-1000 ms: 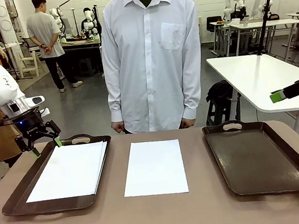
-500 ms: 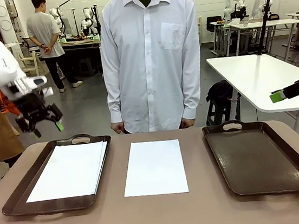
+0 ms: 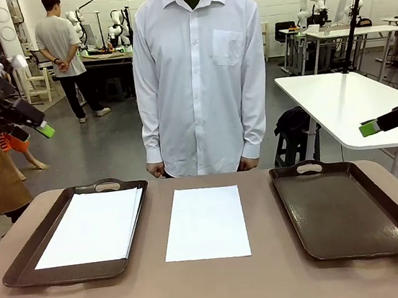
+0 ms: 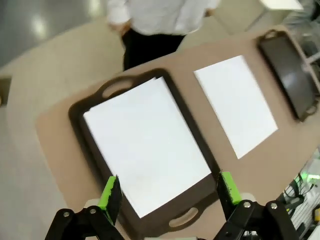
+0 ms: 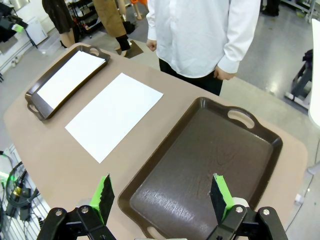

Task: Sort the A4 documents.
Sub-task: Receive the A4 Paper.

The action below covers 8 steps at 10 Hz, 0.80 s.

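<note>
Sorting of A4 documents, between placements. The left gripper [image 4: 165, 192] hangs high above the near end of the left tray [image 3: 24, 261], jaws spread wide and holding nothing; directly below and ahead of its fingers lies a stack of sheets [image 4: 145, 147] squared inside that tray, its edges slightly fanned. Beyond the stack, to the far side of the gripper's view, a single sheet [image 3: 206, 222] rests flat on the bare table [image 3: 216, 292], between the two trays and touching neither. The right gripper [image 5: 162, 197], likewise fully open and empty, hovers over the near edge of the right tray [image 5: 250, 150], which holds no paper. By judgement, the lone sheet is the next item to sort; lifting it calls for a low approach to one edge, since a thin sheet flat on a table offers the fingers little to pinch. The person [image 3: 200, 69] stands at the far side, hands low at the table edge and closed into fists. How many sheets the stack contains cannot be told, and any print on them is probably too faint to read.
</note>
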Each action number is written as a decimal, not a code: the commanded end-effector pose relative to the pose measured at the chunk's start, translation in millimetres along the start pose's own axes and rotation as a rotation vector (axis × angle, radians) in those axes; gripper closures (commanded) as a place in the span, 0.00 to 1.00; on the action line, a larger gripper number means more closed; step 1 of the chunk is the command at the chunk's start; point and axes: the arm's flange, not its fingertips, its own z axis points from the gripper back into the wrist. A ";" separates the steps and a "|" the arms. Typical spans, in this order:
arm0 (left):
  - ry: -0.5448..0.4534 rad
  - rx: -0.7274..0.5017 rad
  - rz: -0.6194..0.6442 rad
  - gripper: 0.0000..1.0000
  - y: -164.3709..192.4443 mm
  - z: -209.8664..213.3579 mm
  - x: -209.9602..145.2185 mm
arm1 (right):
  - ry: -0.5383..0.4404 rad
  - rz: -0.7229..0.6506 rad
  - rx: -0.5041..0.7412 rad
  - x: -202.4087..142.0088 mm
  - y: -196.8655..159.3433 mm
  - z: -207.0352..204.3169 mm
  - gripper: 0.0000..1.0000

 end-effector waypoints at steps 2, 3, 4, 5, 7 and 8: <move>-0.150 -0.210 -0.080 0.01 1.8 -4.2 -33.3 | -0.006 -0.006 0.016 -0.9 -1.7 -2.2 0.00; -0.146 -0.256 -0.116 0.01 2.7 -6.9 -37.1 | -0.006 -0.006 0.016 -0.9 -1.7 -2.2 0.00; -0.108 -0.304 -0.155 0.01 1.0 -14.1 -36.1 | -0.006 -0.006 0.016 -0.9 -1.7 -2.2 0.00; -0.053 -0.317 -0.211 0.01 -3.5 -22.8 -30.8 | -0.006 -0.006 0.016 -0.9 -1.7 -2.2 0.00; -0.002 -0.307 -0.265 0.01 -9.6 -26.6 -24.7 | -0.006 -0.006 0.016 -0.9 -1.7 -2.2 0.00; -0.003 -0.310 -0.263 0.01 -8.9 -26.0 -24.1 | -0.006 -0.006 0.016 -0.9 -1.7 -2.2 0.00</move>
